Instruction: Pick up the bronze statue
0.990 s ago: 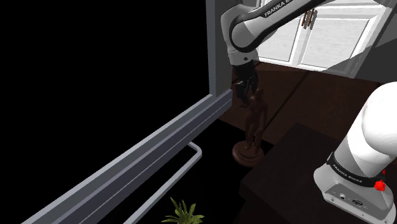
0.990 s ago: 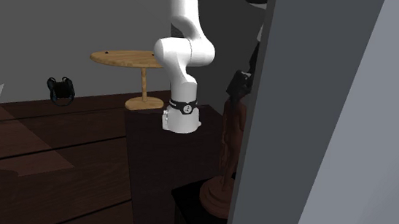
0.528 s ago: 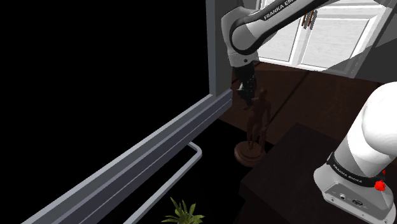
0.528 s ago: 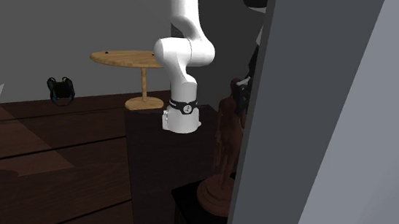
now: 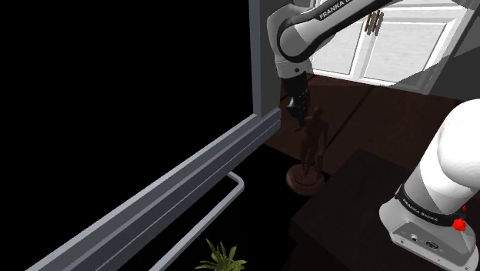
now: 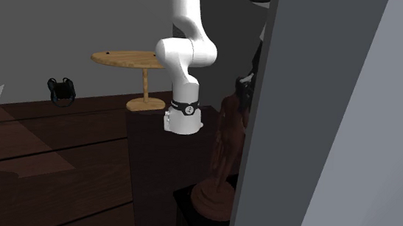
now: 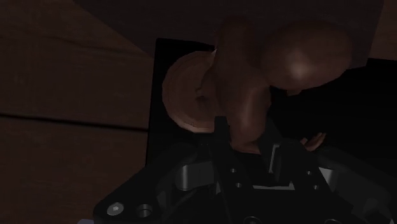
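Note:
The brown statue (image 5: 310,145), a slim standing figure on a round base (image 5: 304,178), stands at the edge of a dark low surface (image 5: 361,192). My black gripper (image 5: 297,105) comes down from above and is shut on the figure's upper body near the head. In the second exterior view the statue (image 6: 224,136) leans, its base (image 6: 212,199) swung towards that view's left, while the gripper (image 6: 246,86) is half hidden behind a grey panel. The wrist view has the gripper (image 7: 245,137) clasping the torso, with the head (image 7: 312,54) and base (image 7: 188,95) beyond. Whether the base still touches the surface, I cannot tell.
A grey window frame (image 5: 192,177) borders a large black area on the shoulder view's left. A small green plant (image 5: 223,258) sits below. White cabinet doors (image 5: 400,42) stand behind. A grey panel (image 6: 301,138) blocks the second exterior view's right; a round wooden table (image 6: 130,59) stands further back.
The gripper has closed on the statue's upper body and shifted slightly. The statue has tipped, and its base has slid towards the second exterior view's left.

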Controlling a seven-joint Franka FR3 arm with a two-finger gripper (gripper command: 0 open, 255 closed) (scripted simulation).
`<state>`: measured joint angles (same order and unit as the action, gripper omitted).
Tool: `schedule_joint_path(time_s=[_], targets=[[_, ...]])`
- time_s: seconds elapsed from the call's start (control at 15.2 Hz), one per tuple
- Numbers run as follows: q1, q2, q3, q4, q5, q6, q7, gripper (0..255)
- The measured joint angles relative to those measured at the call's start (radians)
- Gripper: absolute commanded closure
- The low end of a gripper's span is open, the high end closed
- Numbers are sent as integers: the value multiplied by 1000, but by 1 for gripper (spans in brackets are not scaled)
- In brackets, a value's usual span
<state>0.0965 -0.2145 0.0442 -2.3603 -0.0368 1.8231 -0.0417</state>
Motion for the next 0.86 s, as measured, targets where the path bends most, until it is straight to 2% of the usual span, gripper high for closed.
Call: schedule_joint_path(time_s=[0.86], targets=[[0,-59,-1,114,3,-174,-9,255]])
